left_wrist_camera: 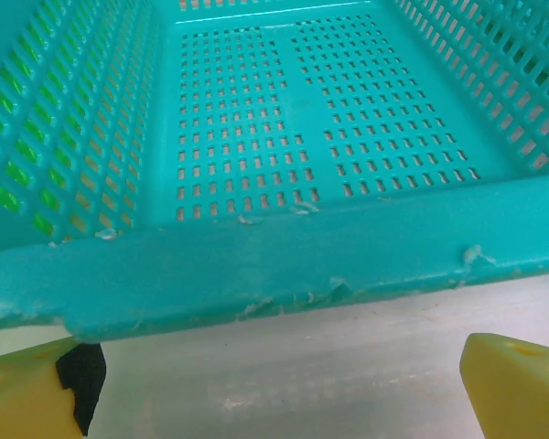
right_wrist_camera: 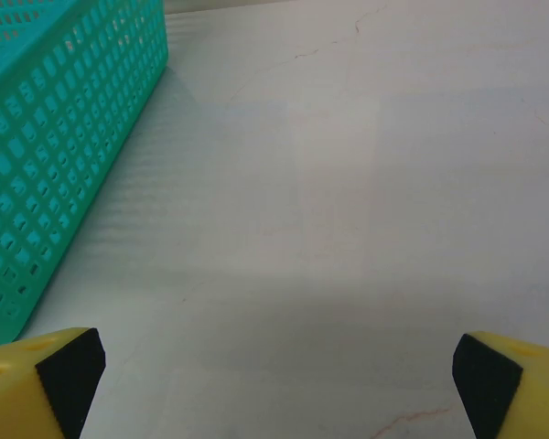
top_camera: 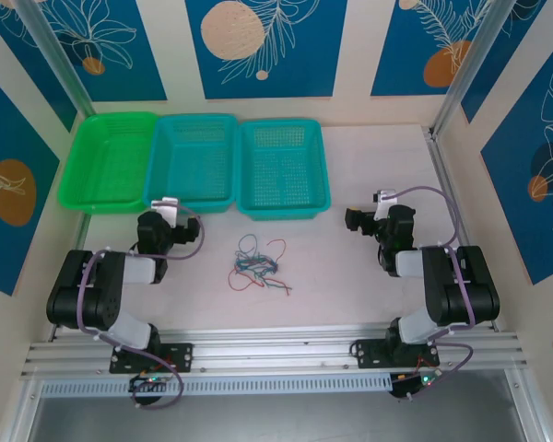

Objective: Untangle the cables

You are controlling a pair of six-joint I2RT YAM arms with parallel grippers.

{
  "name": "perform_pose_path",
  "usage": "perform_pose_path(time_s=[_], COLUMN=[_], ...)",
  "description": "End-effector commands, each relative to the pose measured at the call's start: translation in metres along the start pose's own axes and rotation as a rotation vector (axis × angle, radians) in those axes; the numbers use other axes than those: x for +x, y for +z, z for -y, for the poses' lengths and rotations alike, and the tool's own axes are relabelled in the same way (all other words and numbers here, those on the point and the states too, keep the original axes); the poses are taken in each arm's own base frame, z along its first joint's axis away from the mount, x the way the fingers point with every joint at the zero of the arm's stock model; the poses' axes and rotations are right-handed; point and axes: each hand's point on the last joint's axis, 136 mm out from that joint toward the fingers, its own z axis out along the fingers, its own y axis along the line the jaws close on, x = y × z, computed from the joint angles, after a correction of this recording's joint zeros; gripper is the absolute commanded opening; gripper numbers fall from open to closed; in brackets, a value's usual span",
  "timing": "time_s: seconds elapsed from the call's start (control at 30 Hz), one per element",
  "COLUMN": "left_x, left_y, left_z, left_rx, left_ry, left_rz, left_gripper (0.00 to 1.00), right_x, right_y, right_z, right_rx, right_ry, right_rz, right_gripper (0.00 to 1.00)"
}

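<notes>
Left hand [left_wrist_camera: 273,391], right hand [right_wrist_camera: 274,382] spread; cables [top_camera: 258,263] tangled.

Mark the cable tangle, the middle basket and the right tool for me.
cables [top_camera: 258,265], top view, middle of the tangle.
middle basket [left_wrist_camera: 302,265], left wrist view, its near rim.
right tool [right_wrist_camera: 279,370], right wrist view, midway between its open fingertips.

No readable text, label or number appears anywhere.

Pair of black jointed units: left arm [top_camera: 97,287] and right arm [top_camera: 453,281], silver-grey link sections, thick purple cables [top_camera: 435,191] alongside, white wrist mounts [top_camera: 166,204]; right gripper [right_wrist_camera: 279,370] has yellow fingers [right_wrist_camera: 9,389] with black pads [right_wrist_camera: 73,366].
</notes>
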Motion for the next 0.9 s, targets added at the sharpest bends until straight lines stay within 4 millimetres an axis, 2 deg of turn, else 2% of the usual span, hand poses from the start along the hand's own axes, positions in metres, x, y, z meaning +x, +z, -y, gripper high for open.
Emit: perform_pose_path(time_s=[0.0,0.6,0.7,0.77,0.87], left_x=[-0.016,-0.016,-0.018,-0.022,-0.032], left_y=[0.004,0.003,0.001,-0.007,-0.024], left_z=[-0.003,-0.002,0.0,0.005,-0.007], left_rx=[0.008,0.011,0.022,0.047,-0.023], left_ry=[0.008,0.004,0.011,0.026,-0.004], left_rz=[0.048,0.049,0.065,0.097,0.112], left_gripper=[1.0,1.0,0.98,0.95,0.91], right_x=[-0.018,-0.02,-0.033,-0.04,-0.052], right_y=[0.003,0.0,-0.019,-0.038,-0.068], right_z=[0.005,0.006,0.014,0.018,0.016], right_rx=[0.022,0.025,0.091,0.114,0.123], right_ry=[0.005,0.01,0.039,0.088,0.2], right_rz=[0.053,0.067,0.113,0.131,0.109], right_gripper=[0.99,0.99,0.99,0.99,1.0])
